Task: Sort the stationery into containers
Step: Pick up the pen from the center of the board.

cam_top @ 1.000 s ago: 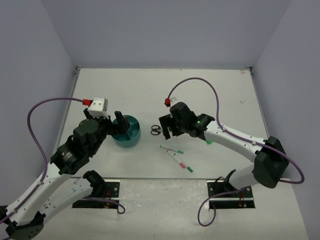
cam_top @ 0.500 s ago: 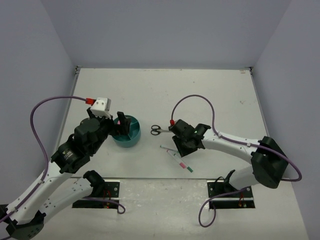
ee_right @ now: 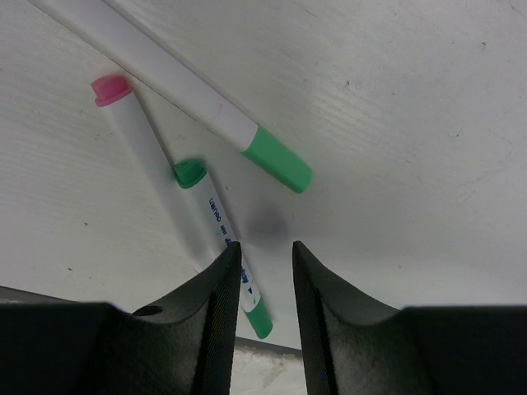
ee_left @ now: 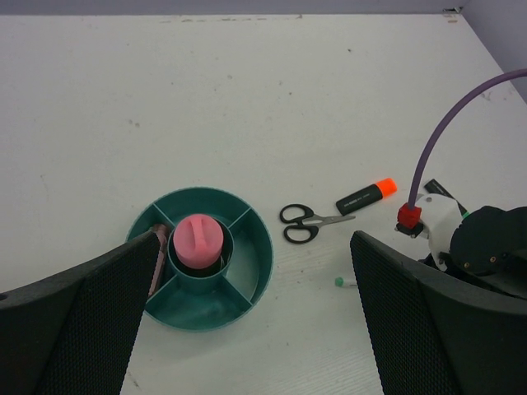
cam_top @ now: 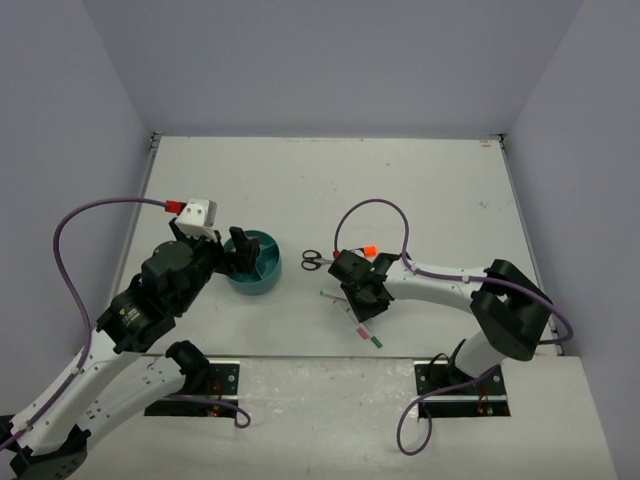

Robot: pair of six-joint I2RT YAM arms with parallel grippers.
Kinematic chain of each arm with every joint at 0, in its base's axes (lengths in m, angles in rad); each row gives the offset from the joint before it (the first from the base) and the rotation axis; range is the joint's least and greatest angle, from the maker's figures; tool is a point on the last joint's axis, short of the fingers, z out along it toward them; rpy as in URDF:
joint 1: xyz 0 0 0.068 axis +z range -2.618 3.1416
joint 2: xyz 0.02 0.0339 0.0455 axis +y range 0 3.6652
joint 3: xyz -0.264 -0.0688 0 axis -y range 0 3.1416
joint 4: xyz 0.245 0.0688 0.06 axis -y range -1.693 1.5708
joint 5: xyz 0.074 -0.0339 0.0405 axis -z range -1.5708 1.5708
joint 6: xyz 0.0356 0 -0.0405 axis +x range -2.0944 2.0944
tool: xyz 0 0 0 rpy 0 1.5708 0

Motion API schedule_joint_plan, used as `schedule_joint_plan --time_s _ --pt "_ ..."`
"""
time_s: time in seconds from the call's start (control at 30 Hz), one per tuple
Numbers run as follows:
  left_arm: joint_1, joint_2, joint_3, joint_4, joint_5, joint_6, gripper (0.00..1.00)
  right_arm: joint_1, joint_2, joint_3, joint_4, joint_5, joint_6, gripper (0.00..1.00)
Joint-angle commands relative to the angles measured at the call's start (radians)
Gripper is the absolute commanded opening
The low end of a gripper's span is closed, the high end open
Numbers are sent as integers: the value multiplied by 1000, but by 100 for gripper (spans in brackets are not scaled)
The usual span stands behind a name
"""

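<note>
Directly in the narrow gap of the right gripper [ee_right: 265, 251] lies the lower end of a short green-capped pen [ee_right: 216, 220]. It sits against one finger [ee_right: 221, 296], with bare table [ee_right: 395, 123] showing between it and the other finger, so the jaws stand slightly apart and are not clamped on it. Just ahead of the fingertips, a pink-capped pen [ee_right: 136, 136] lies alongside the short pen and touches it. Further ahead, a long white pen with a green cap [ee_right: 165, 70] lies slantwise across the view, apart from the other two. From above, this gripper is seen low over the pen group. The black-handled scissors [ee_left: 306, 224] lie flat just beyond the right gripper, toward the left arm, and a black highlighter with an orange cap [ee_left: 365, 196] lies near the scissors' blades. The round teal organizer [ee_left: 206, 192] sits below and between the fingers of the left gripper [ee_left: 255, 239], whose jaws are spread wide and hold nothing. A pink tube [ee_left: 198, 239] stands upright in the organizer's centre well. A brownish item lies in the compartment nearest one left finger, partly hidden by it.
</note>
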Motion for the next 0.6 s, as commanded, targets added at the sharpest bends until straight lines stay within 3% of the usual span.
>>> schedule_joint_plan --time_s 0.0,0.27,0.57 --pt "7 6 -8 9 15 21 100 11 9 -2 17 33 42 33" --pt "6 4 -11 13 27 16 100 27 -97 -5 6 71 92 31" --pt "6 -4 -14 14 32 13 100 48 -46 -15 19 22 76 31"
